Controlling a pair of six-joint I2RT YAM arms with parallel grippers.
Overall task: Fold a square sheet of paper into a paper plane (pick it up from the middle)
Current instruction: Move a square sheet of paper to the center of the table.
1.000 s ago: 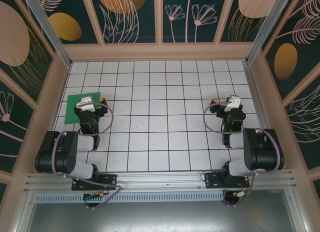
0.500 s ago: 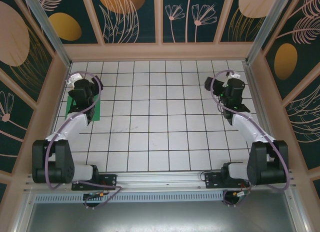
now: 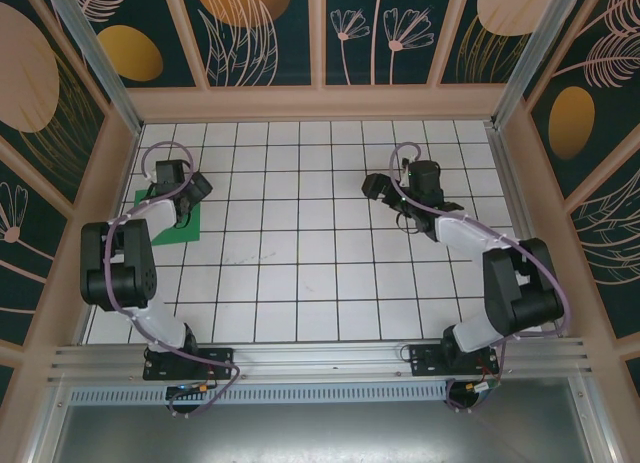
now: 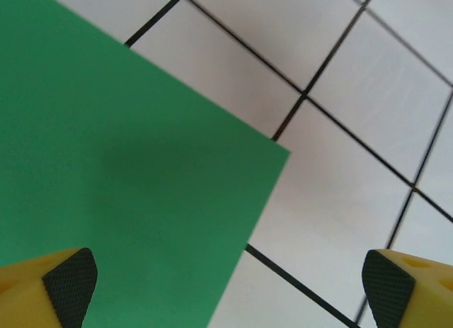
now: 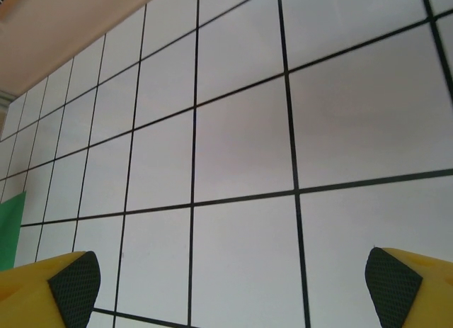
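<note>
Flat square sheet of bright-green paper (image 3: 183,229) lies unfolded at the left side of the white grid-tiled bench (image 3: 300,273). Left gripper (image 4: 226,289) hangs over one corner of it, released and empty. Right gripper (image 5: 226,289) is likewise released, over bare tiles well apart from the sheet.

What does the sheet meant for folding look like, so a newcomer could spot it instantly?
Look at the white, black-lined tiled tabletop, along its left edge. A thin, bright-green square sheet of paper lies flat there, partly under the left arm. It is the only coloured patch on the white tiles.
</note>
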